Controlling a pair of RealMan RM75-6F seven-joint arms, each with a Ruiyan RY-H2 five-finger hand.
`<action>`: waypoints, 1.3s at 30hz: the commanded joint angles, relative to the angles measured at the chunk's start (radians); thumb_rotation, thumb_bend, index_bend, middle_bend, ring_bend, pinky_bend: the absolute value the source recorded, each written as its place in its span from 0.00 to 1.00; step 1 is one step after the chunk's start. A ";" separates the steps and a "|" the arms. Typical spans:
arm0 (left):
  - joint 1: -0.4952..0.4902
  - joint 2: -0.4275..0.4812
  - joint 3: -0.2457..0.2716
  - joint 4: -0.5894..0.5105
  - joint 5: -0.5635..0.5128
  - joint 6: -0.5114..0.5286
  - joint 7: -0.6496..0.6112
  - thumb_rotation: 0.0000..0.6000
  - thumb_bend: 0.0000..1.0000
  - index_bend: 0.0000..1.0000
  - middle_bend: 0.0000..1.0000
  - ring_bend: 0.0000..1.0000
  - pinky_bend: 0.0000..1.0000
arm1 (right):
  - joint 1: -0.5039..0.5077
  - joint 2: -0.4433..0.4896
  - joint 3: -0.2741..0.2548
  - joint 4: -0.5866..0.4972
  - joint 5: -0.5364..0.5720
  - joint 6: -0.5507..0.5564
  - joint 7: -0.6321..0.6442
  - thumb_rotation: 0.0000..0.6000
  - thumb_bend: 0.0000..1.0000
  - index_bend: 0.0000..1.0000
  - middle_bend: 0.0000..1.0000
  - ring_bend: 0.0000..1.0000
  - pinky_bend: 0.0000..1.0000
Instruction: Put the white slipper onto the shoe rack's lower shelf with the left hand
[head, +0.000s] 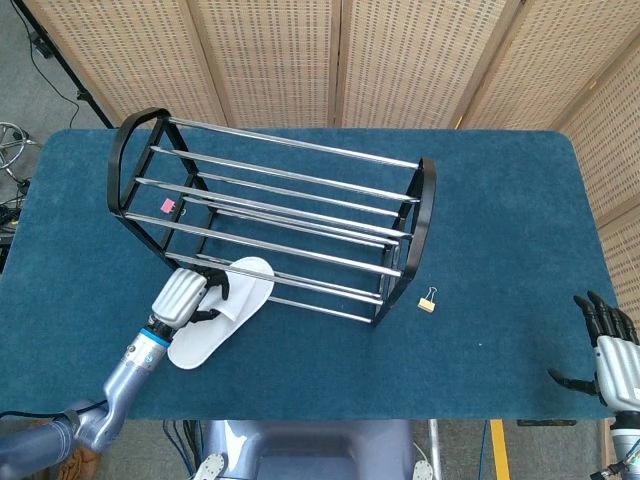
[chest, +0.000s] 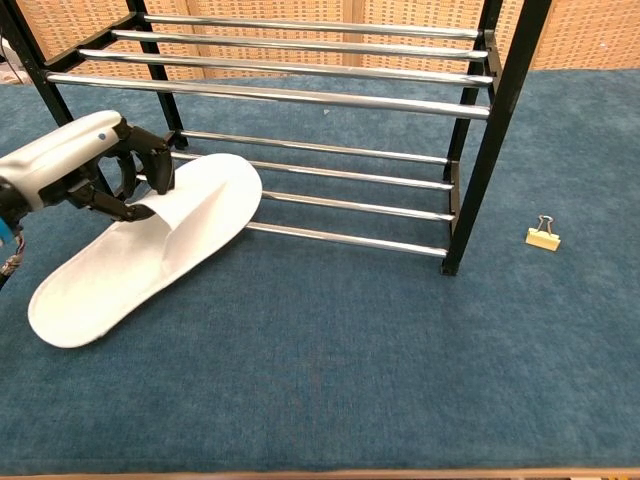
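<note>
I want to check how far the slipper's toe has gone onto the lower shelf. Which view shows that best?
The chest view: the white slipper has its toe over the front lower bars, heel outside. In the head view the upper bars partly cross it.

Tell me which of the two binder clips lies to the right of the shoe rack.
The yellow binder clip, on the cloth right of the shoe rack. The pink binder clip lies outside the rack's frame, just past its left end.

White slipper (chest: 150, 250); toe over shoe rack's (chest: 320, 200) lower rails.
</note>
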 joint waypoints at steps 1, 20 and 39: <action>-0.041 -0.030 -0.035 0.015 -0.037 -0.050 0.054 1.00 0.49 0.65 0.54 0.47 0.58 | 0.002 -0.001 0.005 0.008 0.021 -0.009 0.000 1.00 0.00 0.00 0.00 0.00 0.00; -0.161 -0.085 -0.099 0.082 -0.124 -0.178 0.110 1.00 0.48 0.65 0.53 0.47 0.58 | 0.016 -0.013 0.020 0.034 0.072 -0.036 -0.015 1.00 0.00 0.00 0.00 0.00 0.00; -0.211 -0.118 -0.138 0.160 -0.191 -0.201 0.208 1.00 0.48 0.65 0.53 0.47 0.58 | 0.035 -0.023 0.028 0.057 0.112 -0.081 -0.011 1.00 0.00 0.00 0.00 0.00 0.00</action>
